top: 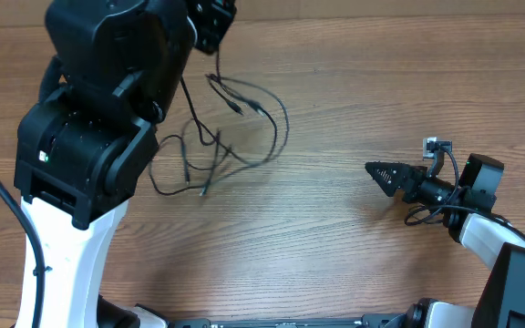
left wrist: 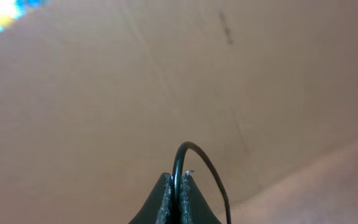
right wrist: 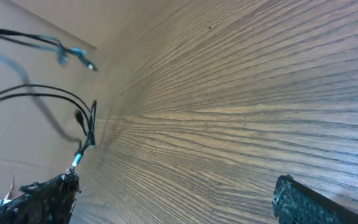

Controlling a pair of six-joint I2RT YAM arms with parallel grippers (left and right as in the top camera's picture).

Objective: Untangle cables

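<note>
Several thin black cables [top: 210, 150] hang in a loose tangle above the wooden table [top: 335, 264], left of centre. One strand [top: 219, 87] rises from the tangle to my left gripper [top: 214, 41] at the far edge. In the left wrist view that gripper [left wrist: 180, 186] is shut on this cable [left wrist: 191, 149], which loops up out of the fingertips and falls away to the right. My right gripper [top: 378, 173] hovers low over the table to the right of the tangle. It stands wide open [right wrist: 176, 205] with only bare wood between its fingers. The cables [right wrist: 73, 102] show at the left of its view.
The bulky left arm [top: 98, 118] covers the left part of the table in the overhead view. A brown cardboard wall [top: 381, 9] runs along the far edge. The right arm's own thicker wiring and a small white camera [top: 436, 146] sit by its wrist.
</note>
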